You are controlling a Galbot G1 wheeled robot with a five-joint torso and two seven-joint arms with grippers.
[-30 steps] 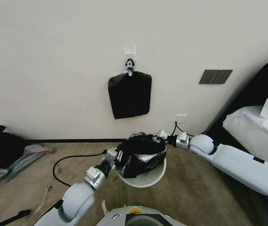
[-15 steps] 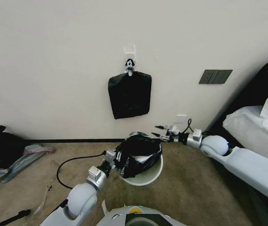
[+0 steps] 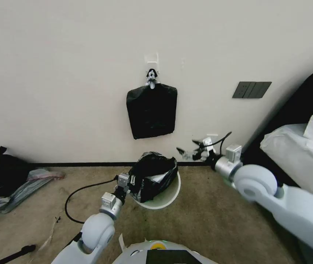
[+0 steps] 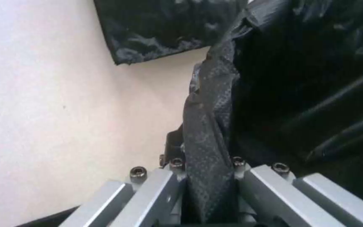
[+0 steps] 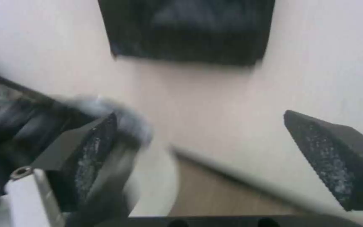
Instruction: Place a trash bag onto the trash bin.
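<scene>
Beige wall [image 3: 72,73] and brown carpet [image 3: 207,220] are seen across the head view, and a flat black bundle [image 3: 151,110] is hung from a wall hook, directly above the work. Below it, close to the foot of the wall, the trash bin [image 3: 169,194] is stood on the carpet, a round white bucket. Glossy black film is bunched over the bin's left half: the trash bag [image 3: 152,176] is draped partly inside the bin and partly heaped above its rim, while the right stretch of the rim is left bare and white. A pale patch is glimpsed inside the bag's mouth; what it is cannot be told.

The left gripper [image 3: 131,182] is held at the bin's left rim, and in the left wrist view a twisted strip of the bag [image 4: 209,138] is seen pinched between the closed fingers [image 4: 164,186], the film rising straight out from between them. The right gripper [image 3: 186,149] is held up to the right of the bin, near the wall and apart from bag and rim, its fingers [image 5: 337,157] spread wide with nothing between them, as the right wrist view confirms.
</scene>
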